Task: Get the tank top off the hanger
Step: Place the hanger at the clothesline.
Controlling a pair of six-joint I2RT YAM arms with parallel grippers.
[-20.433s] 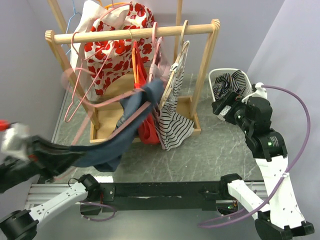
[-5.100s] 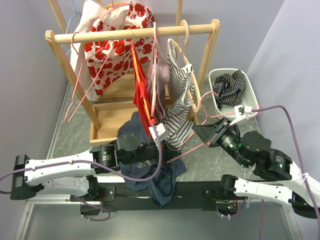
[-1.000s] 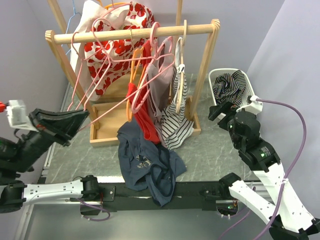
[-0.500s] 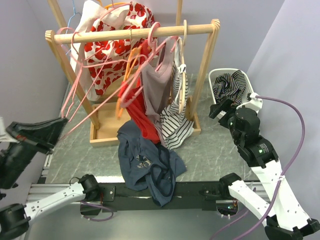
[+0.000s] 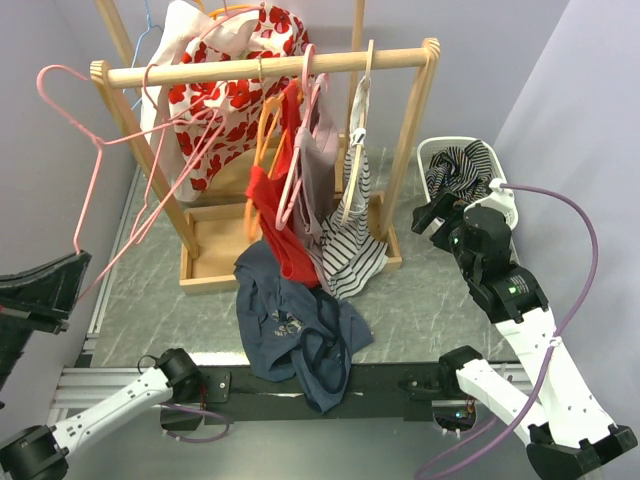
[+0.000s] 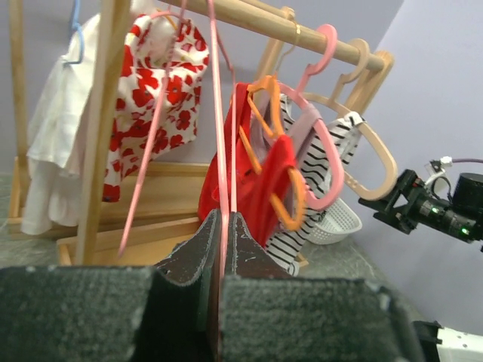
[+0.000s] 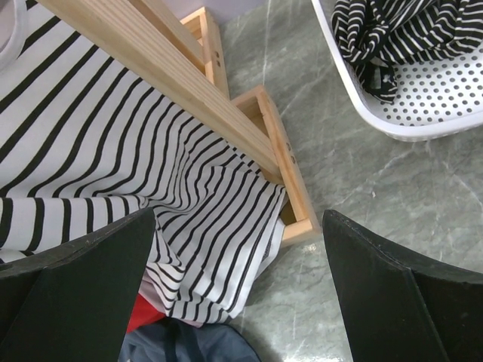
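The dark blue tank top (image 5: pixel 290 320) lies crumpled on the table in front of the rack, off any hanger; its edge shows in the right wrist view (image 7: pixel 189 343). My left gripper (image 5: pixel 78 265) is raised at the far left, shut on the bare pink wire hanger (image 5: pixel 89 200). The hanger's hook hangs free to the left of the rack. In the left wrist view the pink wire (image 6: pixel 219 136) runs up from between the closed fingertips (image 6: pixel 224 220). My right gripper (image 5: pixel 432 215) is open and empty above the table beside the striped top (image 7: pixel 151 166).
The wooden clothes rack (image 5: pixel 270 68) carries a red garment (image 5: pixel 275 220), a mauve one, a floral one (image 5: pixel 220 90) and the striped top (image 5: pixel 350 240) on hangers. A white basket (image 5: pixel 470 165) of striped clothes stands at the right.
My left gripper has pulled the pink hanger left and up, clear of the rack. The red garment and its orange hanger are still swinging. The right arm has barely shifted.
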